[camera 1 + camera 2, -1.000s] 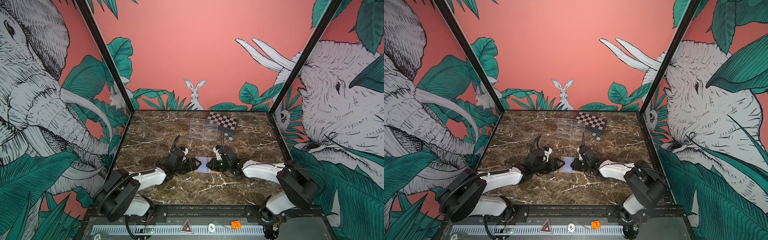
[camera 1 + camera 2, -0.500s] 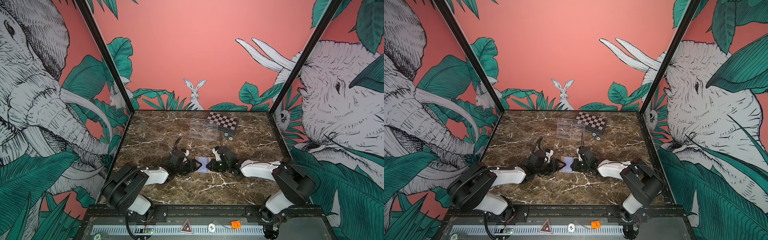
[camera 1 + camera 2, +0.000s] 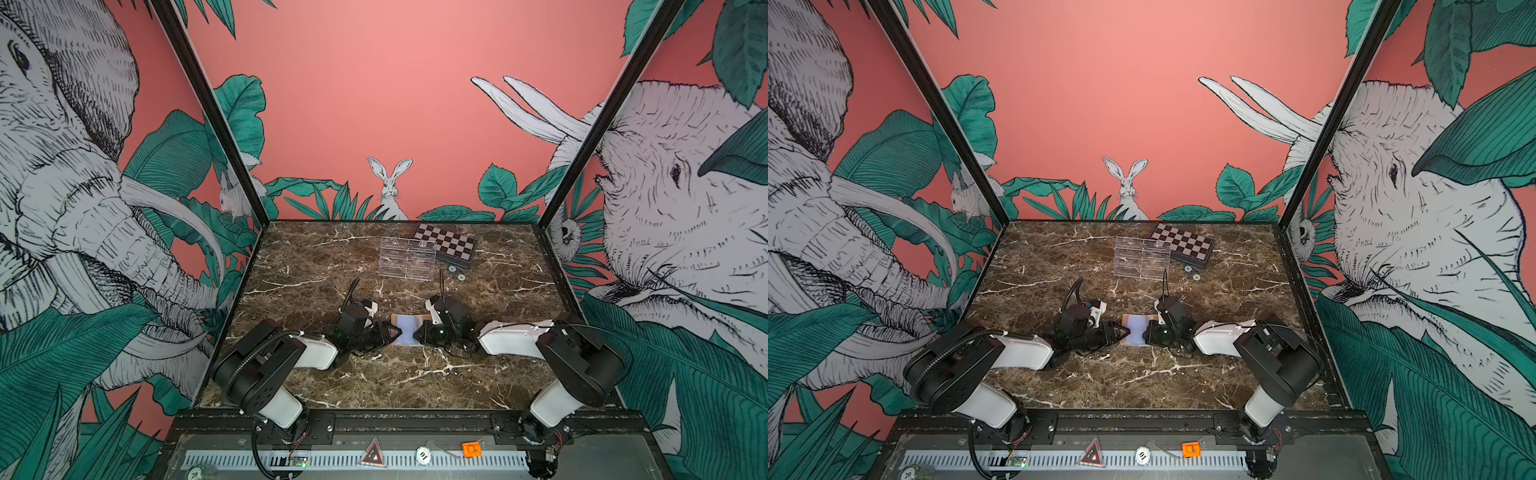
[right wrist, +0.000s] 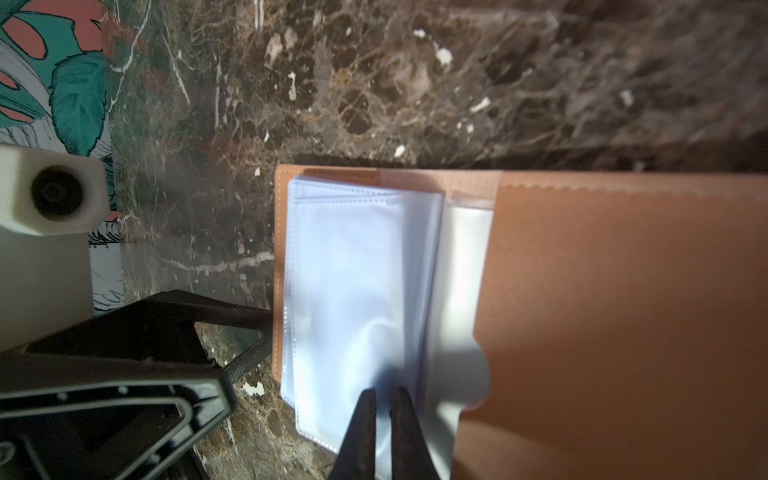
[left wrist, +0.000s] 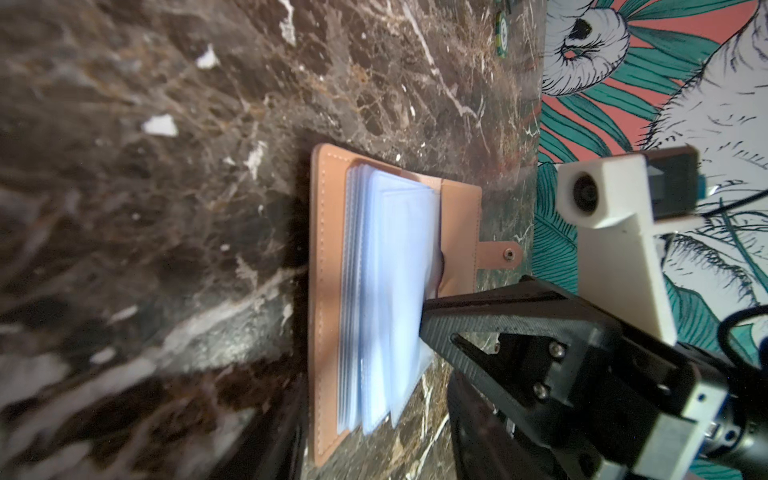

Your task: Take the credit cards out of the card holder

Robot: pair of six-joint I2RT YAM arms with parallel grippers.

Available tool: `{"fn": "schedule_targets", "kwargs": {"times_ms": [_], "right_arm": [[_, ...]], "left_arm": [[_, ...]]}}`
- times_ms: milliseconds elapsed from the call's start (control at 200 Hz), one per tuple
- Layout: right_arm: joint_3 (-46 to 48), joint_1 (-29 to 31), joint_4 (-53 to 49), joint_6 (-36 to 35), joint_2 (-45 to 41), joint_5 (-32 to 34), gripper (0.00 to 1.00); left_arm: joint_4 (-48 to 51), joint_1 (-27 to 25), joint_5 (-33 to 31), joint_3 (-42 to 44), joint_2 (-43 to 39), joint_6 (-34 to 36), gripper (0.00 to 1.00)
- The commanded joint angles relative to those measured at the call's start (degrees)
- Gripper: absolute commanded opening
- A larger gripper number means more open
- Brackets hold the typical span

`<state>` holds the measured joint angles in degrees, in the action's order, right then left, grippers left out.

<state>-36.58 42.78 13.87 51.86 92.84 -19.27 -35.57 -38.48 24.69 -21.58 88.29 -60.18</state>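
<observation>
Left pincer has advanced to the open holder's edge on the surface, narrowing but released, empty. Right pincer clenched at the sleeves. No cards visible; extraction pending.

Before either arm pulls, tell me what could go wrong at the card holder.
The right gripper looks shut on a plastic sleeve, with no card clearly showing; pulling may tear it or drag the whole card holder.
The left gripper stands open at the holder's edge, not pinning it, so it could slide.
Both grippers sit close together and could collide.
</observation>
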Motion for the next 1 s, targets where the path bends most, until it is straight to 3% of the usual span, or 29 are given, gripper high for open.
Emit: {"fn": "schedule_targets", "kwargs": {"times_ms": [0, 995], "right_arm": [[1.16, -0.16, 0.72, -0.38, 0.48, 0.48, 0.1], [1.25, -0.16, 0.63, -0.23, 0.0, 0.15, 0.12]], "left_arm": [[-3.36, 0.11, 0.8, 0.36, -1.34, -0.12, 0.51], [-5.43, 0.07, 1.07, 1.14, -0.31, 0.26, 0.04]]}}
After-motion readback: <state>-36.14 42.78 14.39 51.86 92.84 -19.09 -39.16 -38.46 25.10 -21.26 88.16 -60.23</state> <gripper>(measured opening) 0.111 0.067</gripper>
